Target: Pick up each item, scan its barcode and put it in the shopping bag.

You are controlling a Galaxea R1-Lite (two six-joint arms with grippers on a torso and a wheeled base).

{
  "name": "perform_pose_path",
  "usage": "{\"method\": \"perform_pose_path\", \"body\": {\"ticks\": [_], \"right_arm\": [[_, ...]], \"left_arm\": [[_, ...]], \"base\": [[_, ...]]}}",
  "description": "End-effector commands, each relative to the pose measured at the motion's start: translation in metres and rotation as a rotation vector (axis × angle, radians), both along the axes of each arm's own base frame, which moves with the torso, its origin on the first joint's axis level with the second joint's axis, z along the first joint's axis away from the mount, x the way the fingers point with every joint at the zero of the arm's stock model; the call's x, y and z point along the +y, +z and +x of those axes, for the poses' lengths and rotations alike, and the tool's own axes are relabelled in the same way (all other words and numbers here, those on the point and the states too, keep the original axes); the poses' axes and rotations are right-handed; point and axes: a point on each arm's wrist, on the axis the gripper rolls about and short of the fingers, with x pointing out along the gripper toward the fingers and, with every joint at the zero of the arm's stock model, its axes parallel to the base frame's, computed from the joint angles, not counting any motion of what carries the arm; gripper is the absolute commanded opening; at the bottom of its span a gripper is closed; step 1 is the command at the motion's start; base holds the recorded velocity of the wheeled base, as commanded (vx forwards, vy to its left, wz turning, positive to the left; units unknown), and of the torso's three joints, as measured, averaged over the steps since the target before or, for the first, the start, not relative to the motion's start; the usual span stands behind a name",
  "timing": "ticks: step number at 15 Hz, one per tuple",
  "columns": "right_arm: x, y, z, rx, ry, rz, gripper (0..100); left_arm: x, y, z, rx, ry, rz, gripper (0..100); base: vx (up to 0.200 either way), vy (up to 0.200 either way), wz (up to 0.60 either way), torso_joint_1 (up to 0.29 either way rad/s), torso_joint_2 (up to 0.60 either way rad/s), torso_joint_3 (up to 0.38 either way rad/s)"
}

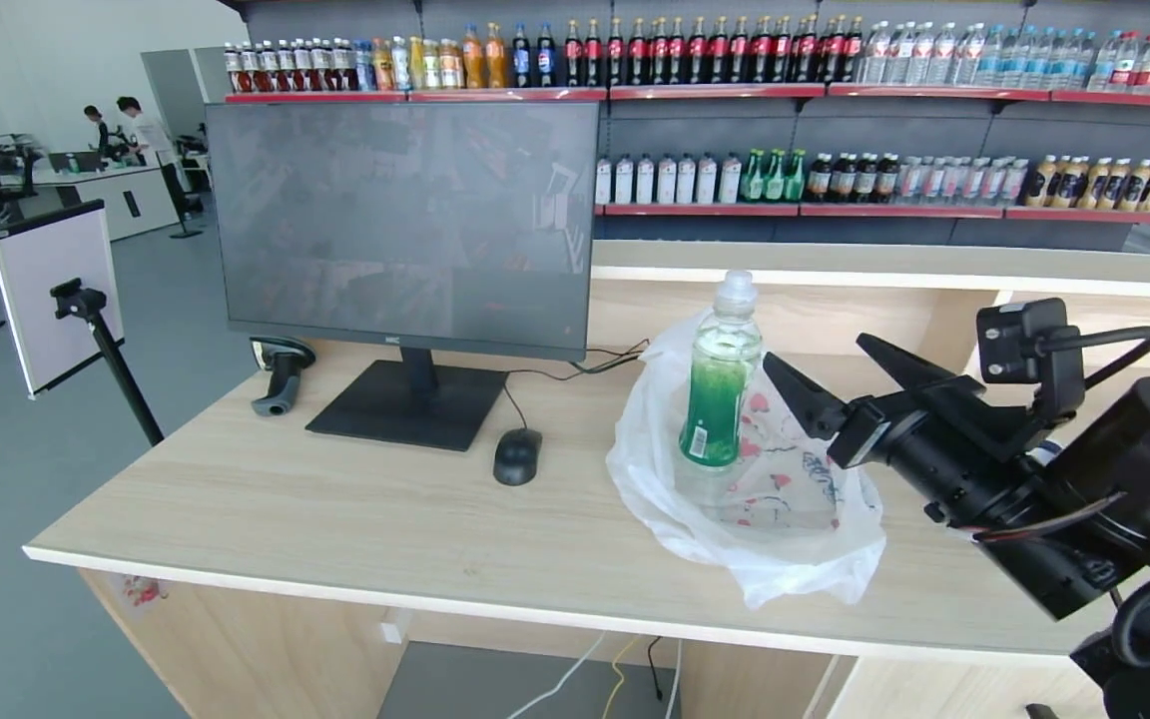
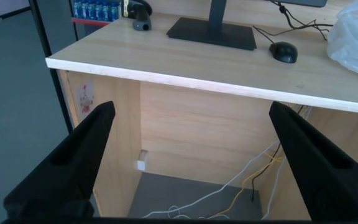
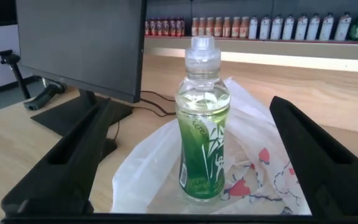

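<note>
The green bottle [image 1: 720, 384] stands upright in the white shopping bag [image 1: 775, 519] toward the right end of the table [image 1: 335, 509], the right gripper [image 1: 817, 352] just beside it with jaws wide and empty, while the left gripper [image 2: 191, 109] hangs low before the table's front edge, jaws wide too

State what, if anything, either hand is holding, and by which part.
Nothing is held. The right hand is open, short of the bottle standing in the shopping bag; the left hand is open, low before the table.
</note>
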Motion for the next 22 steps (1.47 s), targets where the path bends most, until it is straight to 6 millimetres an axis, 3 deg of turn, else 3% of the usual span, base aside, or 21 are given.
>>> {"method": "perform_pose_path", "body": {"ticks": [1,6,15,22], "right_arm": [[-0.0044,0.0039,-0.0110,-0.009,0.003,0.004,100],[-0.0047,0.0045,-0.0099,-0.004,0.005,0.023,100],[-0.0071,0.0047,-0.0076,-0.005,-0.007,0.026,100],[-0.0076,0.0039,-0.0095,-0.002,-0.006,0.021,100]], "left_arm": [[0.0000,-0.0001,-0.0001,0.000,0.000,-0.001,100],[0.0000,-0.0001,-0.0001,0.000,0.002,-0.002,100],[0.0000,0.0001,-0.0001,-0.001,0.000,0.002,100],[0.0000,-0.0001,-0.0001,0.000,0.000,-0.001,100]], "base": [[-0.200,0.000,0.00,-0.007,0.00,0.002],[-0.160,0.000,0.00,-0.004,0.00,0.003],[0.000,0.000,-0.60,0.006,0.00,0.004],[0.200,-0.200,0.00,0.001,0.00,0.000]]}}
